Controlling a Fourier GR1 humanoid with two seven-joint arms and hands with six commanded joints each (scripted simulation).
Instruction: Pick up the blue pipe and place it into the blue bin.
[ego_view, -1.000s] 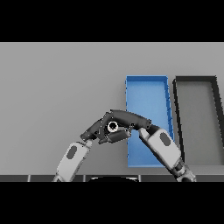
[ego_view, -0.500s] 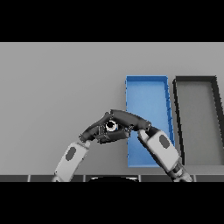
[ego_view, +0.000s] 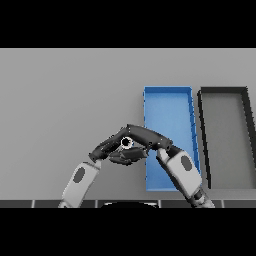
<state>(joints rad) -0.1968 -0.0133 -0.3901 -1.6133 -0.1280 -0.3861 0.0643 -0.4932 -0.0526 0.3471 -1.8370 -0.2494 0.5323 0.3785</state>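
Only one end of the pipe (ego_view: 126, 143) shows, a small pale ring with a dark hole, left of the blue bin (ego_view: 167, 102) and over the grey table. My right hand (ego_view: 146, 136) reaches in from the lower right across the bin's near half, and its fingers and thumb are curled round the pipe. My left hand (ego_view: 106, 148) comes in from the lower left, its fingers bent and reaching rightward to the pipe's left side and meeting the right hand there. The hands hide the rest of the pipe.
A black bin (ego_view: 224, 97) of about the same size stands right of the blue bin, with a narrow gap between them. Both bins are long and run away from me. Grey table (ego_view: 65, 100) spreads to the left and behind.
Both hands and the pipe end have crept slightly up and to the left; the grip looks unchanged.
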